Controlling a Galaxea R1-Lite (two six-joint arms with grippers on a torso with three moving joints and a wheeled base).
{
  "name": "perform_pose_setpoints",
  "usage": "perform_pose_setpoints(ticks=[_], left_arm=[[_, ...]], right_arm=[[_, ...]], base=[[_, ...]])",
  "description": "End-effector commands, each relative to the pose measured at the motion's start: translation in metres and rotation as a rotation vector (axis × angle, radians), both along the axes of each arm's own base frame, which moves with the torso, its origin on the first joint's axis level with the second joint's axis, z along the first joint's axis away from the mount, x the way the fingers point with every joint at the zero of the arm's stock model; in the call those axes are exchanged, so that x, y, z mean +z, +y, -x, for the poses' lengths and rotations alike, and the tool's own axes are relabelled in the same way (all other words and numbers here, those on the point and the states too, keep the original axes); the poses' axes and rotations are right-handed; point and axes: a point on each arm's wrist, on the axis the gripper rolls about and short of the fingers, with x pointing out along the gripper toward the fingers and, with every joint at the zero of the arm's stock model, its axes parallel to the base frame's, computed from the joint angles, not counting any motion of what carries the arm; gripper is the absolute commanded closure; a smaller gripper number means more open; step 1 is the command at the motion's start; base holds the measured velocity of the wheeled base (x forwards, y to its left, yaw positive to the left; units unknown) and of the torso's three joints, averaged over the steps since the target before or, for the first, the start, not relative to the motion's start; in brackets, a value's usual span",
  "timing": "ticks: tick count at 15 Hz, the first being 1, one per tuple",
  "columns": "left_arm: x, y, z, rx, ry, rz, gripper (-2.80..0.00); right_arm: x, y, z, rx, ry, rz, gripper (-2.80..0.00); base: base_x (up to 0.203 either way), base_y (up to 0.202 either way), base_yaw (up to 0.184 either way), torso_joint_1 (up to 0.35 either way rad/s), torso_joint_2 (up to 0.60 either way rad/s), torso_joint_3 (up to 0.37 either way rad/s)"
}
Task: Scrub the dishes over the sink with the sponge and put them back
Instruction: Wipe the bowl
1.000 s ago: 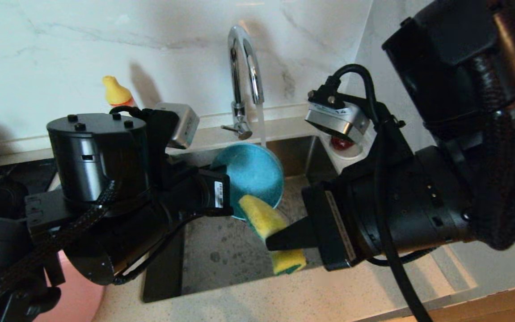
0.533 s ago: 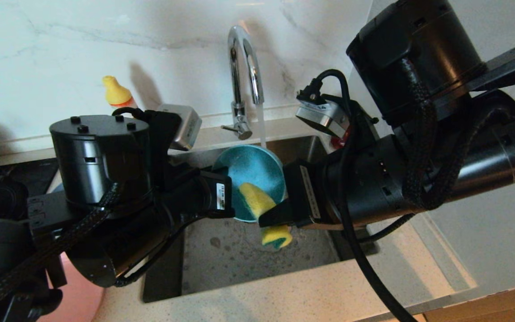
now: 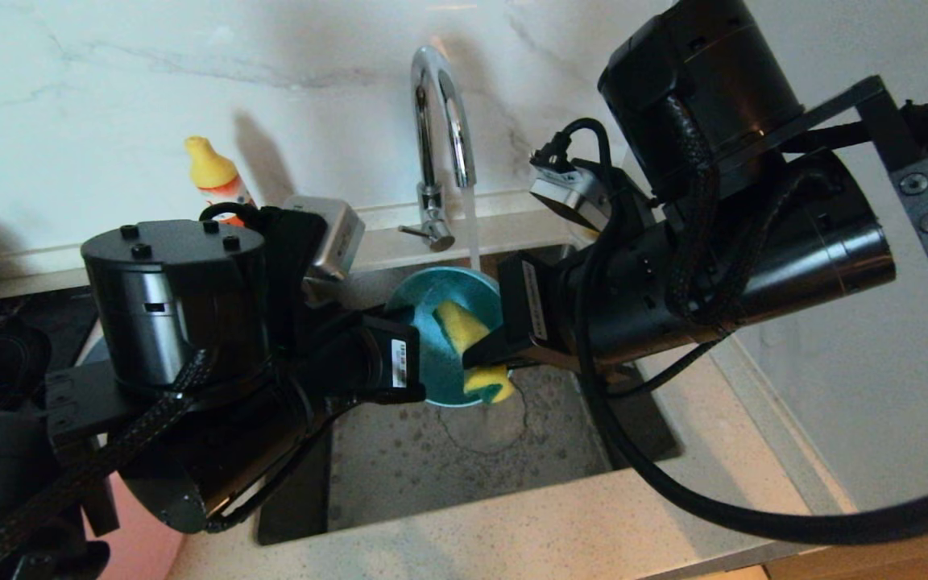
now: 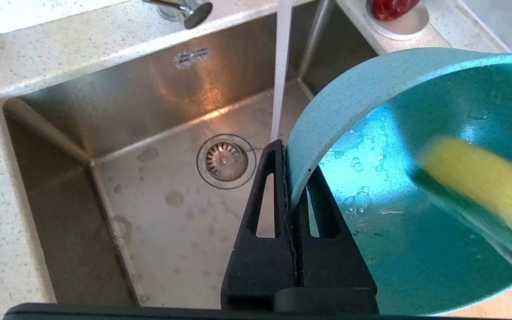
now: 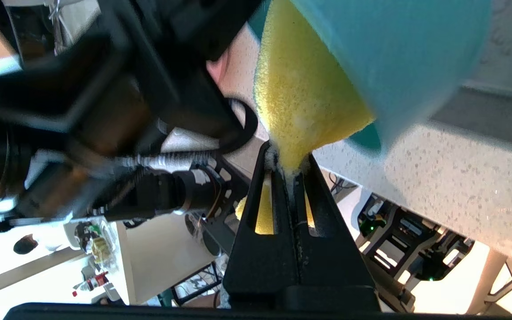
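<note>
1. White marble wall [image 3: 109,89] backs a speckled counter [image 3: 528,524] with the steel sink [image 3: 448,459] set into it.
2. Water runs from the chrome tap [image 3: 436,121] down just behind the bowl's rim and into the sink.
3. Left gripper [image 4: 292,178] is clenched on the rim of the teal bowl [image 3: 440,338], one finger inside and one outside, holding it tilted on edge above the sink floor.
4. Right gripper [image 5: 288,162] is clenched on the middle of the yellow sponge [image 3: 464,330]; the sponge reaches out from its fingertips into the bowl's hollow and presses against the wet inner face.
5. Sponge's green layer [image 3: 503,395] shows at its lower end, near the bowl's lower rim.
6. Drain strainer [image 4: 226,161] lies below and beyond the left gripper's fingertips, on the sink floor.
7. Beyond the left gripper, past the sink's far corner, a white saucer [image 4: 396,20] with a red fruit [image 4: 389,6] sits on the counter.
8. Behind the left arm, a yellow-capped bottle [image 3: 214,173] stands at the wall.
9. A pink plate [image 3: 138,540] shows under the left arm, near the counter's front.
</note>
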Motion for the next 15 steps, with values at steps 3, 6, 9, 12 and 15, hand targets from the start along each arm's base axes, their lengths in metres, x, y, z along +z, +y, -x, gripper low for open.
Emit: perform_pose_setpoints(ticks=[3,6,9,12,15], left_arm=[[-0.003,-0.001,0.003,-0.01,0.005,-0.006,0.0],[-0.003,-0.002,0.004,-0.017,0.003,-0.011,0.0],[-0.007,-0.002,0.005,-0.018,0.009,-0.025,0.0],[-0.012,-0.003,0.004,-0.014,-0.004,-0.026,0.0],[-0.016,-0.004,0.002,0.001,-0.017,-0.034,0.0]], right_arm=[[-0.003,0.007,-0.011,-0.012,0.003,-0.002,0.0],[0.002,0.009,-0.013,-0.016,-0.01,-0.012,0.0],[0.005,0.007,-0.012,-0.017,-0.016,-0.019,0.0],[0.011,0.001,-0.007,-0.023,-0.029,-0.03,0.0],[0.014,-0.004,-0.004,-0.036,-0.032,-0.018,0.0]], base=[[0.0,0.0,0.0,0.0,0.0,0.0],[0.0,0.0,0.0,0.0,0.0,0.0],[0.0,0.0,0.0,0.0,0.0,0.0],[0.0,0.0,0.0,0.0,0.0,0.0],[0.0,0.0,0.0,0.0,0.0,0.0]])
